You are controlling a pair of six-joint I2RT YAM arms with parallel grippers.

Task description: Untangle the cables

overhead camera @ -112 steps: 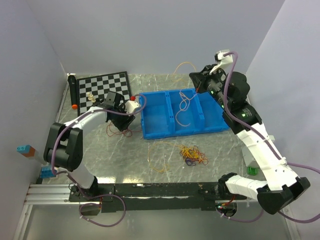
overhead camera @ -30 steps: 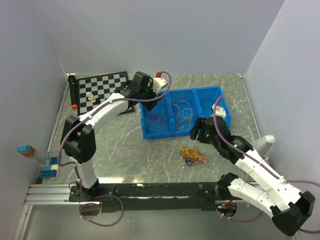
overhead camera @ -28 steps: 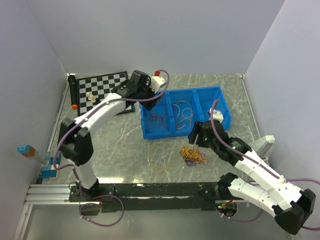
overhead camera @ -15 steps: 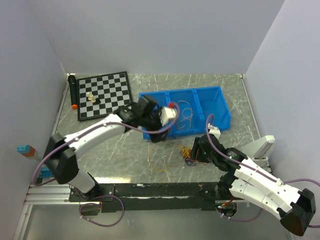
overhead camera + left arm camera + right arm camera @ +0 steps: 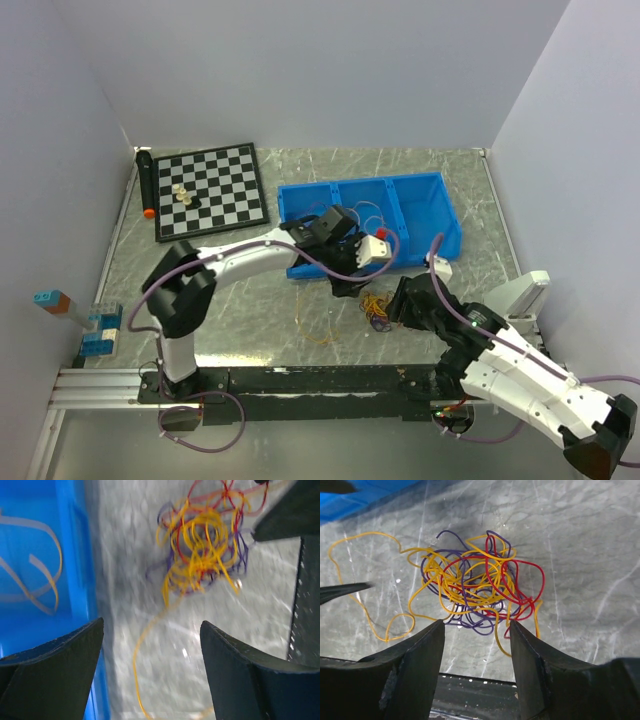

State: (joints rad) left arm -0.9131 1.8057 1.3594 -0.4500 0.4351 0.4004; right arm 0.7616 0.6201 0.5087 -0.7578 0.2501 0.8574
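Locate the cables (image 5: 475, 592): one tangle of yellow, red and purple strands on the bench (image 5: 585, 540), centre of the right wrist view, near the blue bin (image 5: 75, 545). You see the left claw (image 5: 150, 635) and the right claw (image 5: 476, 630) both spread, gripping nothing.

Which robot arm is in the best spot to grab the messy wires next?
Probably the right. In its wrist view the cables sit centred just ahead of the open right end effector. The left end effector is open too, but from there they lie off to one side and farther ahead.
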